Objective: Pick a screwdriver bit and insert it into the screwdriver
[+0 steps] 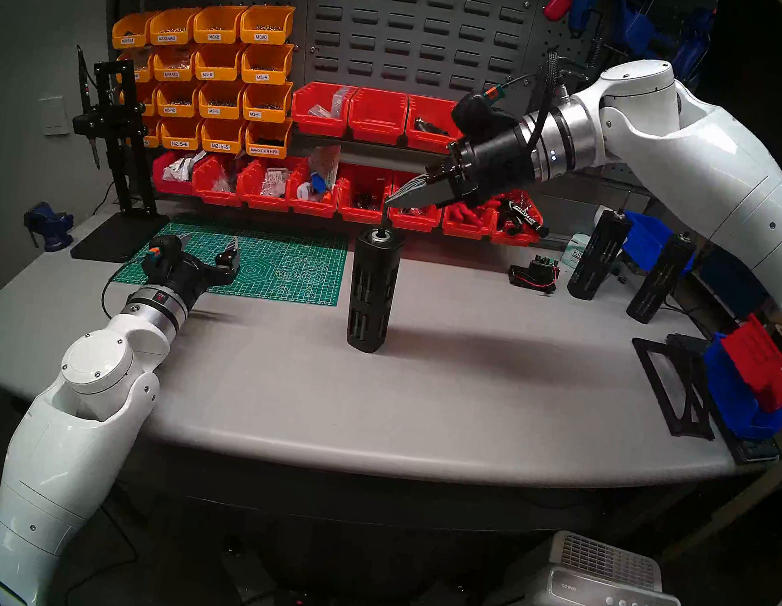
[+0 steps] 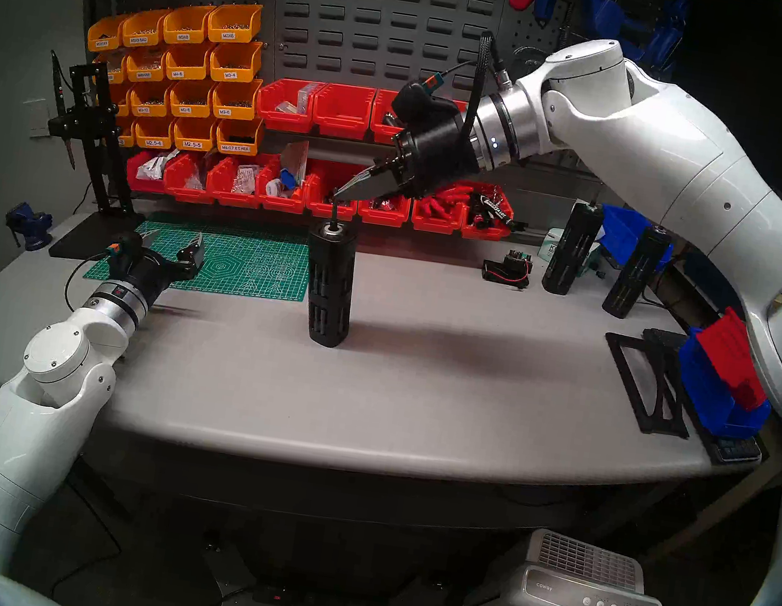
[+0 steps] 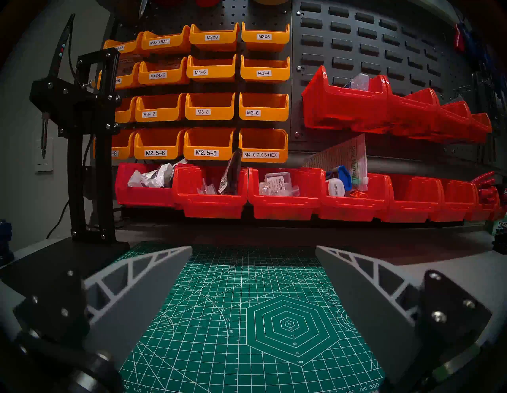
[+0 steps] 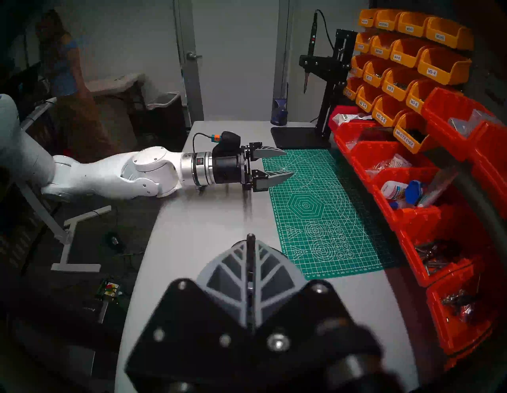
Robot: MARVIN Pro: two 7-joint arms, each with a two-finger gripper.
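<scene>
The screwdriver [image 1: 373, 290] [image 2: 330, 284] is a tall black slotted cylinder standing upright mid-table, its silver-ringed socket facing up. My right gripper [image 1: 388, 202] [image 2: 336, 195] [image 4: 251, 244] hangs just above that socket, shut on the screwdriver bit [image 1: 384, 219] [image 2: 335, 213] [image 4: 250, 237], a thin dark rod pointing straight down. The rod's lower end meets the socket mouth; its depth cannot be told. The right wrist view hides the screwdriver behind the fingers. My left gripper [image 1: 210, 242] [image 2: 175, 237] [image 3: 253, 248] [image 4: 289, 162] stands open and holds nothing, low over the green cutting mat [image 1: 285, 255] [image 3: 247, 315].
Two more black cylinders [image 1: 598, 256] [image 1: 659, 282] stand at the back right. A black stand with a pen-shaped tool [image 1: 111, 140] rises at the back left. Red bins [image 1: 363, 201] line the rear edge. A black frame [image 1: 672, 384] and a blue-red box [image 1: 748, 380] sit at the right.
</scene>
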